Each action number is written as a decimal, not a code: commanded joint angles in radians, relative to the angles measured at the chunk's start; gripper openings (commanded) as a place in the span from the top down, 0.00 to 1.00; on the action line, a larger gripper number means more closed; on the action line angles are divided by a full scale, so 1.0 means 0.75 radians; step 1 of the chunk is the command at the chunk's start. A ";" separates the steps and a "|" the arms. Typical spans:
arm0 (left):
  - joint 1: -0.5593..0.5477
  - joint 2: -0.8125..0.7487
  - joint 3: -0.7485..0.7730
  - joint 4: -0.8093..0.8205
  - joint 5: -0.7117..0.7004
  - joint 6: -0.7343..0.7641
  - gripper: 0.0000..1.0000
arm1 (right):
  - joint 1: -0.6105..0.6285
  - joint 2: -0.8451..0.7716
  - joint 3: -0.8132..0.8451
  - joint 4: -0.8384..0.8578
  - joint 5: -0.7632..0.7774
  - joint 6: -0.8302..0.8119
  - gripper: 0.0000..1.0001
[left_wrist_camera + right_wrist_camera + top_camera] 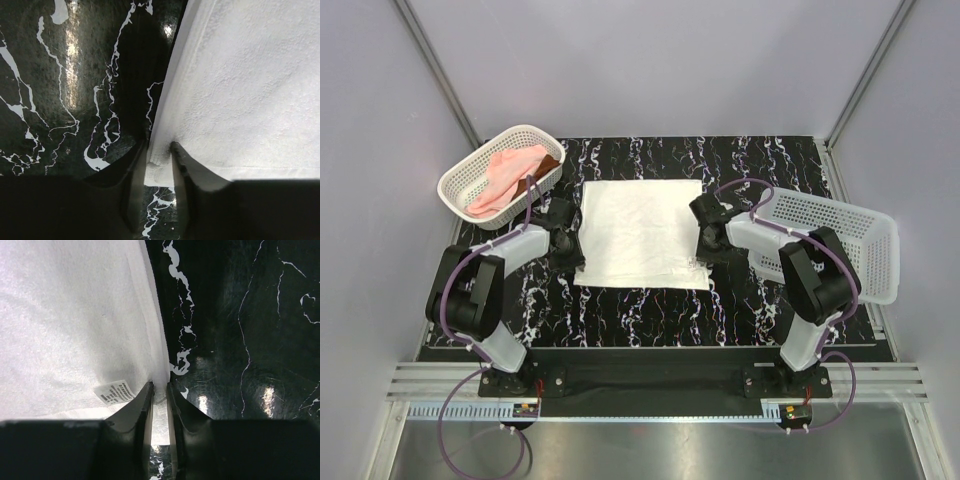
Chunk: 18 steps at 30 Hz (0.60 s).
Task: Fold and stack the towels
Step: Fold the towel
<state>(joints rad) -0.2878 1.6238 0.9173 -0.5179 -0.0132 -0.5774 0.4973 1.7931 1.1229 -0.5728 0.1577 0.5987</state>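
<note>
A white towel (642,233) lies spread flat on the black marbled table. My left gripper (572,250) is part open at the towel's near left corner (159,159), its jaws around the edge. My right gripper (704,248) is shut on the near right corner (160,385), beside a small care label (114,390). The towel fills the right of the left wrist view (250,85) and the left of the right wrist view (70,320). A pink towel (505,175) lies crumpled in the white basket (460,178) at the far left.
An empty white basket (865,245) stands at the right, close to my right arm. A dark brown object (548,166) shows in the left basket beside the pink towel. Grey walls enclose the table on three sides.
</note>
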 commanded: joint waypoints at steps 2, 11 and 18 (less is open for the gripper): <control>-0.013 -0.054 0.006 -0.025 -0.054 0.001 0.63 | 0.010 -0.076 -0.014 -0.020 0.037 -0.001 0.76; -0.031 -0.067 0.006 -0.025 -0.050 -0.007 0.83 | 0.010 -0.096 -0.012 -0.038 0.039 -0.005 0.79; -0.038 -0.062 0.020 -0.040 -0.060 -0.007 0.95 | 0.010 -0.096 -0.025 -0.026 0.029 -0.009 0.97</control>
<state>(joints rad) -0.3126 1.6096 0.9173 -0.5377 -0.0311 -0.5785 0.4973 1.7664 1.1110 -0.5880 0.1642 0.5922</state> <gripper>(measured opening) 0.067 0.058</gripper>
